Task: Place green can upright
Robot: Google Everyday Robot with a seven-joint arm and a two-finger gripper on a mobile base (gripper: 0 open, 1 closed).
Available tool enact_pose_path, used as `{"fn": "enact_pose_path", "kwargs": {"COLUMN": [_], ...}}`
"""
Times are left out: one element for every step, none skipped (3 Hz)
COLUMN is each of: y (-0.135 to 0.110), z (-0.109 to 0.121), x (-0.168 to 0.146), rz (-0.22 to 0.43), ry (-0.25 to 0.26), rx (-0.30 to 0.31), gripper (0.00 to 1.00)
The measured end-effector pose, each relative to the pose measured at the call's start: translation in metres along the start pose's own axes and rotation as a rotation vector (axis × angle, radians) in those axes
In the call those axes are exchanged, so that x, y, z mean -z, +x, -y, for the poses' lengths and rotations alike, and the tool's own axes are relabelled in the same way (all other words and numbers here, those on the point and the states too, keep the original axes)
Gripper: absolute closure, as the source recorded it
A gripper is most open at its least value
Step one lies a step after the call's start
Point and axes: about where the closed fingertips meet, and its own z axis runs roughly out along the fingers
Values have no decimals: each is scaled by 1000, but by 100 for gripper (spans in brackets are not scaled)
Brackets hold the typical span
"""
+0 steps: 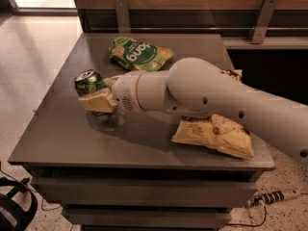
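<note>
The green can (89, 83) is dark green with a silver top and pull tab facing up. It stands nearly upright, slightly tilted, at the left of the grey table (57, 143), its base at or just above the surface. My gripper (97, 101) is shut on the green can; a pale finger (98, 102) crosses the front of its lower body and hides it. The white arm reaches in from the right.
A flat green snack bag (139, 54) lies at the back of the table. A yellow chip bag (214, 134) lies at the front right, partly under the arm. The table's left and front edges are close to the can. A wooden wall with metal brackets stands behind.
</note>
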Motion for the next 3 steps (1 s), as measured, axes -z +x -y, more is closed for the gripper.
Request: {"fn": "enact_pose_path", "kwargs": {"y": [-7,-13,-15], "z": [0,0,-4], "x": [8,17,23], "rz": [56,91,113], "ry": [20,45,72], "rx": [7,14,14], "gripper": [100,100,100]}}
